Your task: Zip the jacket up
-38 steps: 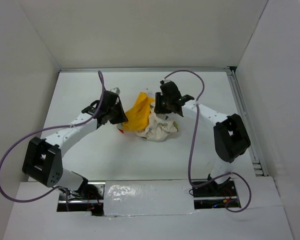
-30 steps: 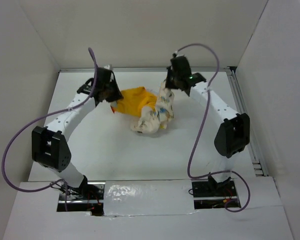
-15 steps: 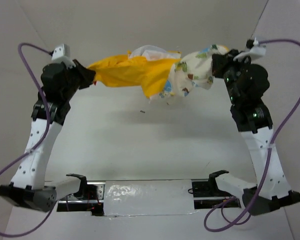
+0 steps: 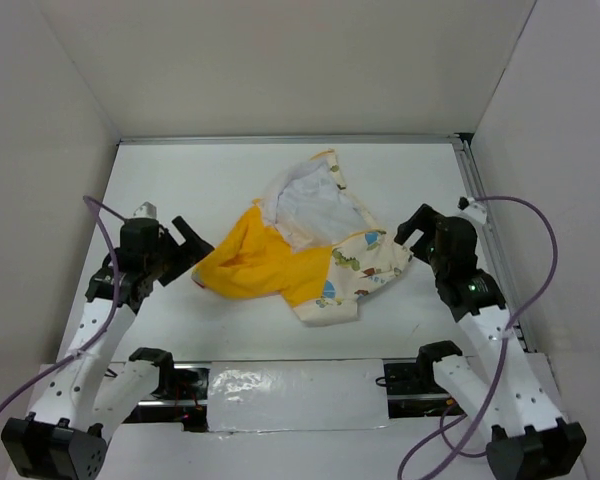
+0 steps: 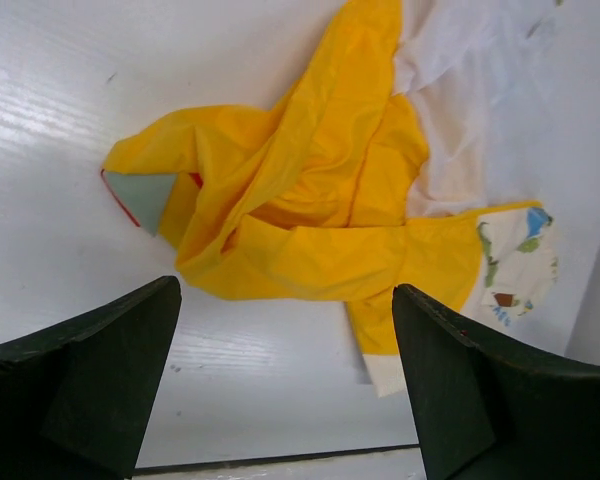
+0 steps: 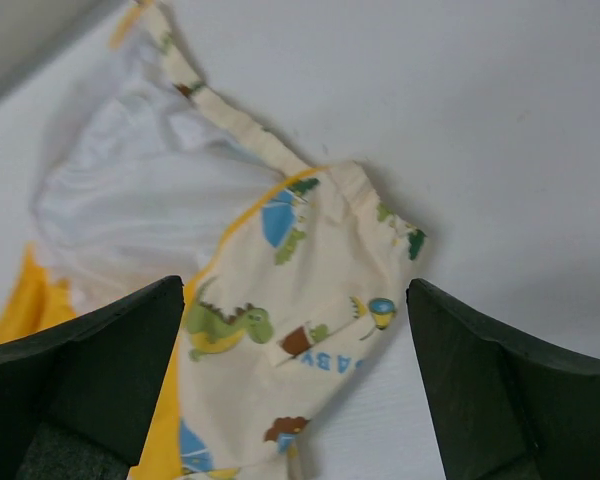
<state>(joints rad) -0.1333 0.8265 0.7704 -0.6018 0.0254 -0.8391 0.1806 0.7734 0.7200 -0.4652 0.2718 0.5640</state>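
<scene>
1. Fingers of the left gripper (image 4: 192,243) are spread wide and hold nothing. In the left wrist view the two fingers (image 5: 90,375) frame the yellow end of the jacket, which lies ahead of them, untouched.
2. Fingers of the right gripper (image 4: 412,232) are also spread wide and empty. In the right wrist view they (image 6: 90,370) stand on both sides of the printed cloth (image 6: 300,320), and I see no contact with it.
3. The jacket (image 4: 300,245) lies crumpled on the table (image 4: 180,170), about in the middle, between the two grippers. The yellow lining (image 4: 245,265) points to the left gripper, the printed cloth is near the right one, and a white inside part (image 4: 305,205) opens toward the far wall.
4. Each gripper is moving near one end of the jacket. I judge this is for taking it from both sides and spreading it. The wide opening suits a new grasp.
5. I cannot find the zipper in any view; the cloth is folded, with much of its inside showing. So the task seems at an early stage: the front edges must first lie flat and together.
6. The cloth looks thin and soft, so a pinch may catch several layers at once.
</scene>
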